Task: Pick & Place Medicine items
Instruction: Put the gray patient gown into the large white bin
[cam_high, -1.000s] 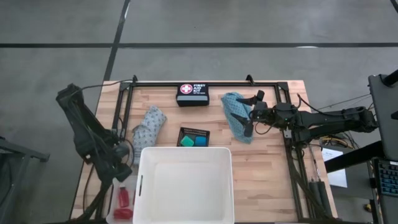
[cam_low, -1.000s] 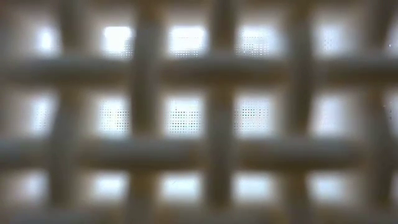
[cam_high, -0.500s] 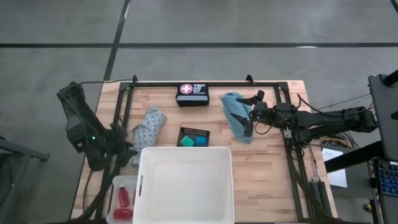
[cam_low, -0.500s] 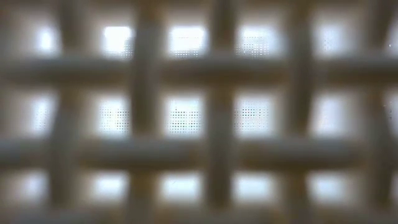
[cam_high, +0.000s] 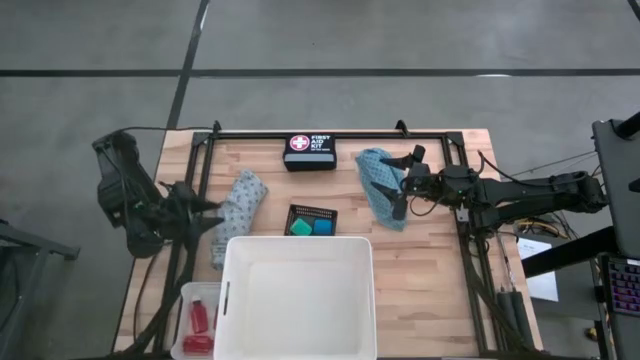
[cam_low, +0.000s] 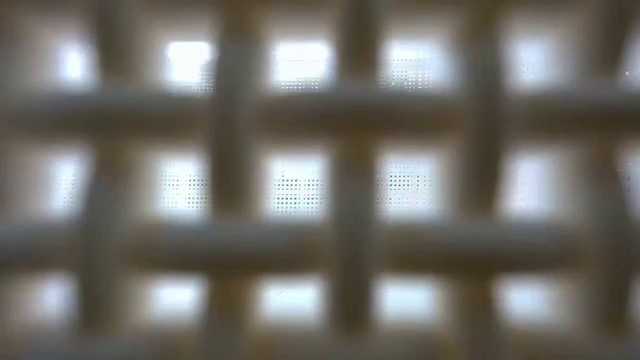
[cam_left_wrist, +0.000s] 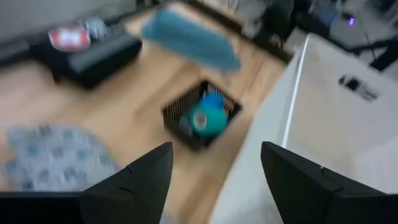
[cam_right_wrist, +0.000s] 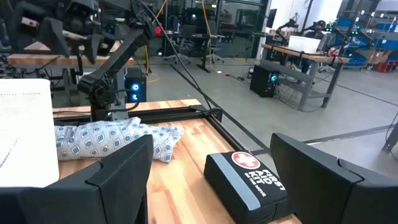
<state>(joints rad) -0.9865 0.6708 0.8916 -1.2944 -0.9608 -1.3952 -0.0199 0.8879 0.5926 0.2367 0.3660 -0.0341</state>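
Left hand lining up on the grey patterned cloth, fingers spread.

The grey patterned cloth (cam_high: 236, 205) lies on the bench (cam_high: 430, 270) just beside your left hand (cam_high: 192, 212), near the far corner of the white tub (cam_high: 298, 298). That hand is open and empty, so bring it down over the cloth's middle and pinch a fold, not a loose edge. Past it, the blue and green tubs (cam_high: 310, 227) sit in the mesh tray (cam_high: 312, 212), the red bottles (cam_high: 198, 322) beside the tub. Your right hand (cam_high: 398, 181) waits open over the teal cloth (cam_high: 377, 178).
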